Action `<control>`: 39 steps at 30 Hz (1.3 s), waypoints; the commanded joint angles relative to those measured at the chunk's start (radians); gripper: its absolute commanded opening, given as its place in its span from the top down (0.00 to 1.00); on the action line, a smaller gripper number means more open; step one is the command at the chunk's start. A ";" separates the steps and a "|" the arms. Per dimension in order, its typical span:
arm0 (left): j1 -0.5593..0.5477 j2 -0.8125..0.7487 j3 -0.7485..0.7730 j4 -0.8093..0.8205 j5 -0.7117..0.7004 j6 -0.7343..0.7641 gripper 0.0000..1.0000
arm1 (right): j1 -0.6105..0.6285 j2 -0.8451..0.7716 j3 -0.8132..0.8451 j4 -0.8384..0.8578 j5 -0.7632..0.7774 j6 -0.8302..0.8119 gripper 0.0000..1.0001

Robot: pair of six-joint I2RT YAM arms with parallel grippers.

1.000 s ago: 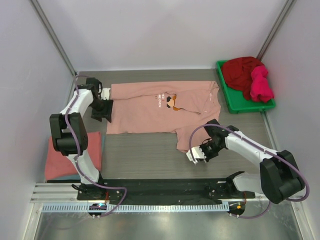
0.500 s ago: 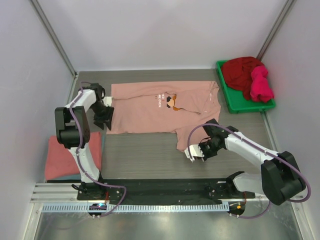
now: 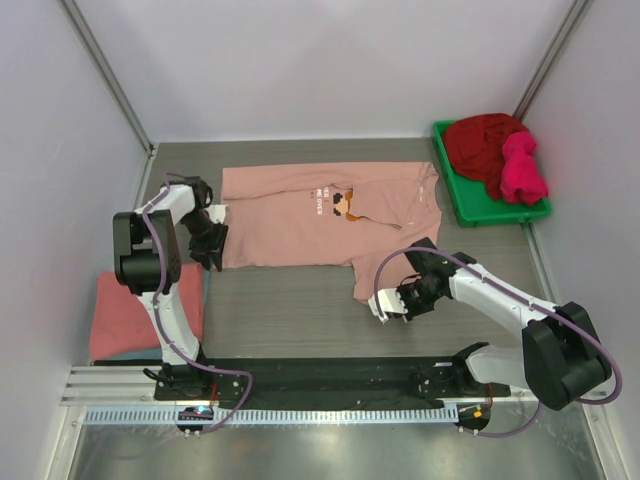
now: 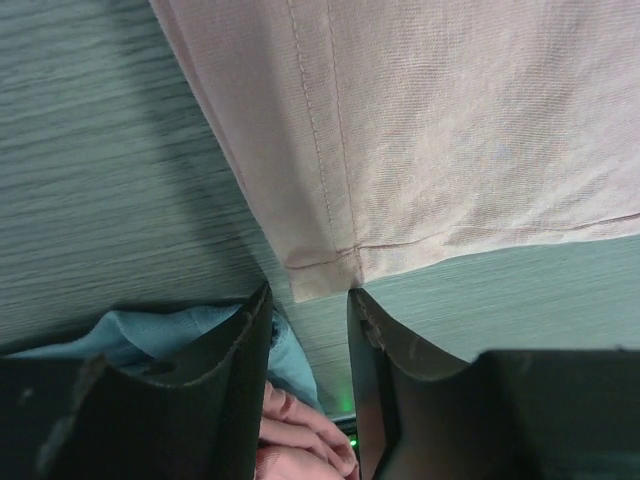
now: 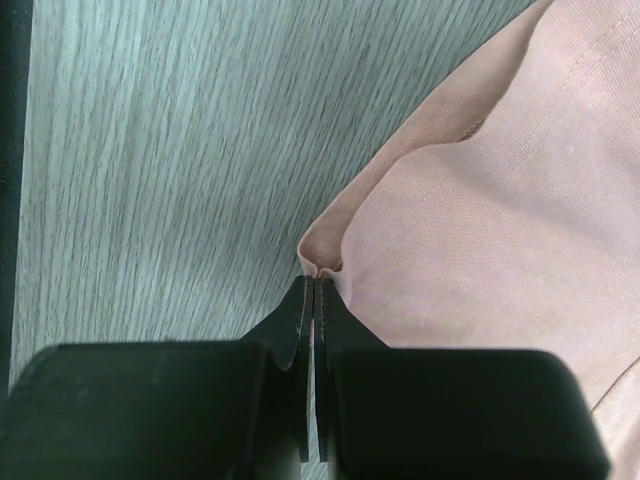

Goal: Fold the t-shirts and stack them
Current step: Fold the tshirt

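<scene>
Here, a pink tee lies spread flat on the grey wood-grain surface, its small orange-brown graphic facing up right of the middle. The left claw sits low at the tee's near-left hem corner. In the left wrist view its two dark fingers stand apart with a gap between them, and the stitched corner of the cloth lies just ahead of that gap, not clamped, so this claw is released. The right claw is at the tee's near-right part, where a flap of cloth reaches toward the arms. In the right wrist view its fingers are clenched together, and a small puckered fold of the pink edge is pinched at their tips, with bare surface to the left of it. A coral tee lies folded flat at the near-left of the surface, beside the left arm's base and apart from the pink one. At the far right stands a green bin, holding a crumpled dark red tee with a magenta tee bunched against its right side. The bin is just beside the pink tee's right end; whether they touch I cannot tell.
</scene>
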 commanded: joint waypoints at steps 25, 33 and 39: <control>-0.018 -0.058 0.006 0.055 0.049 0.049 0.99 | 0.009 -0.142 0.041 0.052 0.117 0.299 0.99; -0.018 -0.115 0.058 0.016 0.039 0.080 1.00 | 0.009 -0.191 0.208 0.056 0.206 0.482 0.99; -0.018 -0.151 0.083 -0.009 0.034 0.092 0.99 | 0.005 -0.149 0.323 0.085 0.243 0.540 0.99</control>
